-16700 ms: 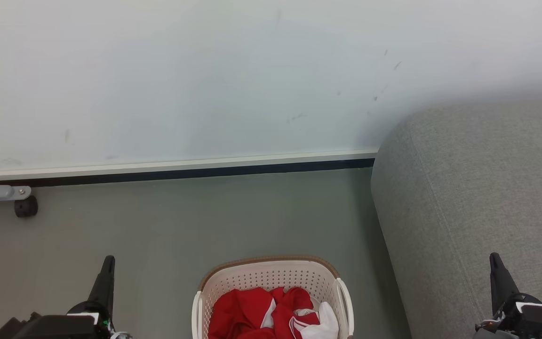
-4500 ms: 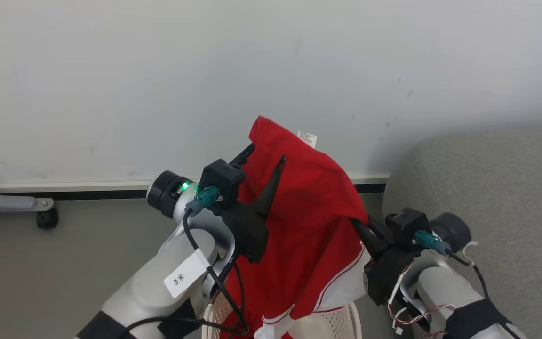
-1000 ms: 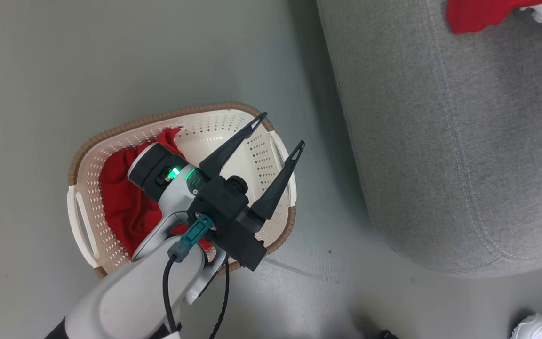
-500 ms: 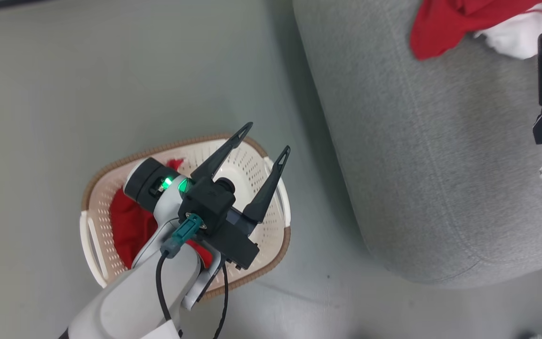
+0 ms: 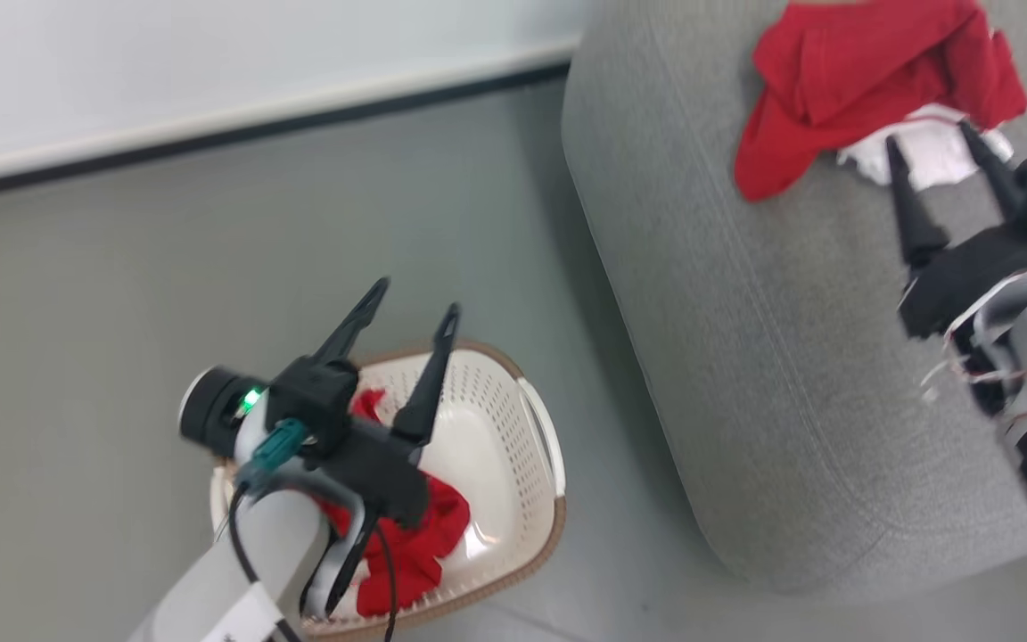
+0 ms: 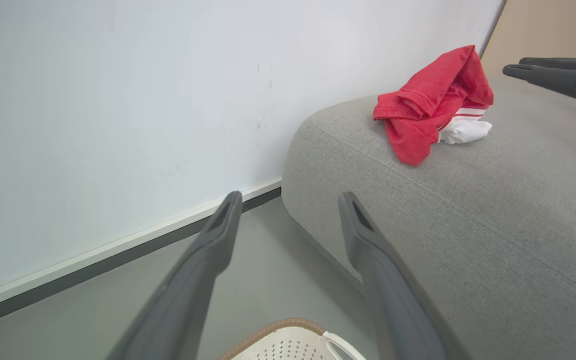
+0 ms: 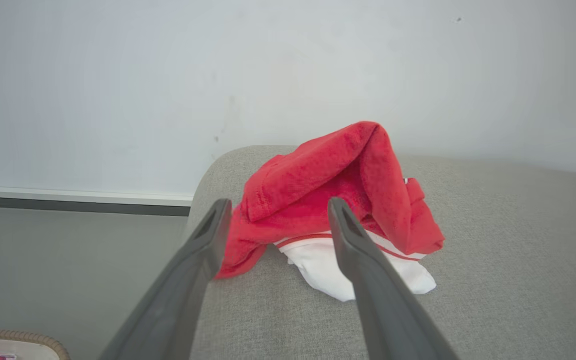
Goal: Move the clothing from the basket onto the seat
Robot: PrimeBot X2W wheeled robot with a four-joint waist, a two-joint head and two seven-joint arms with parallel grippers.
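The left gripper (image 5: 415, 299) hangs above the basket (image 5: 527, 428) with its two fingers spread and nothing between them. The basket stands on the floor (image 5: 166, 267) near the seat's rounded end. A red piece (image 5: 411, 544) of the clothing lies bunched in the basket's left half, as the head view shows it, partly hidden under the left arm (image 5: 237, 562). Its long axis seems to run along the basket's length, though the arm covers too much to be sure, and I cannot make out a collar or hem.

On the seat (image 5: 790, 383), well apart from the basket, a red-and-white piece (image 5: 843, 71) sits in a crumpled heap. It is longer across the head view than deep. One red flap points toward the seat's rounded end, and the white panel is turned toward the right gripper (image 5: 930, 135). That gripper stands just beside the white panel, fingers spread and empty.

By my reading one transfer is done, and the step in hand is fetching the second piece. The next move calls for the left gripper to tip down into the basket, close on a high fold of the red piece and lift it clear of the rim.
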